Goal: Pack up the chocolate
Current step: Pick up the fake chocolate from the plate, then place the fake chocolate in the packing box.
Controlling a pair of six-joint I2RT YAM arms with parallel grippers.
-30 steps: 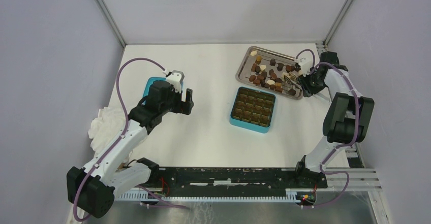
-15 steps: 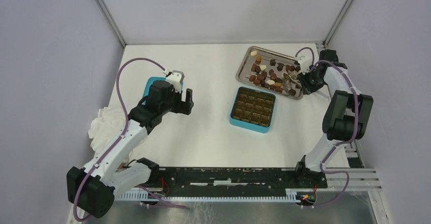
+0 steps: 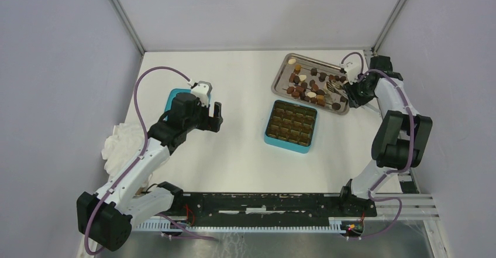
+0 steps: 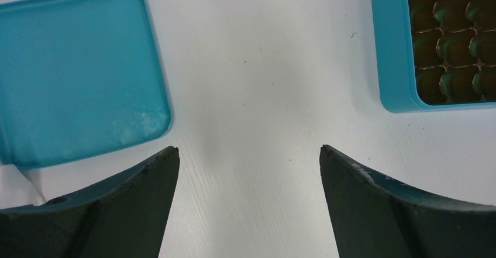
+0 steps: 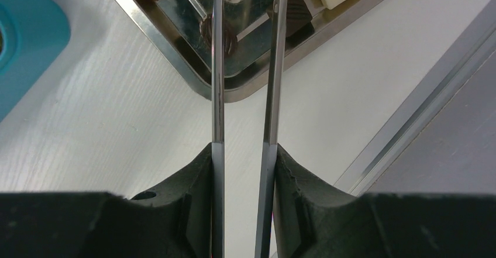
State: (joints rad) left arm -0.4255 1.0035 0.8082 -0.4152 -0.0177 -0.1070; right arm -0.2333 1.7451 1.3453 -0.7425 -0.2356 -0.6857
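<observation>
– Left claw (image 4: 247, 149) first: how does it stand?
– Released. Its jaws are spread wide with nothing between them, hovering over bare white table (image 4: 251, 65).
– What lies around it?
– Ahead of its left finger, a teal lid (image 4: 76, 76) lies flat. Farther left, beyond the lid and back toward the arm bases, there is a crumpled white cloth (image 3: 120, 138). Ahead of its right finger stands the teal box (image 4: 389, 47) with a brown gridded insert. I cannot tell whether any cell is filled.
– Where is the chocolate?
– Well to the right of that claw, past the box. The chocolate (image 3: 314, 86) lies scattered in a metal tray (image 3: 279, 71): dark, lighter brown and cream-white pieces. The tray sits right in front of the other claw.
– How is that one?
– Right claw (image 5: 243, 147) is clenched on long metal tweezers (image 5: 217, 65), one finger pressed against each arm. The two arms run forward from it, apart, over the tray's near corner.
– Anything between them?
– Only bare tray and table where the wrist view shows the gap. One dark piece sits at the left arm, another just right of the right arm, and a cream block lies farther right. The tips run out of that view, so I cannot tell whether they pinch a piece.
</observation>
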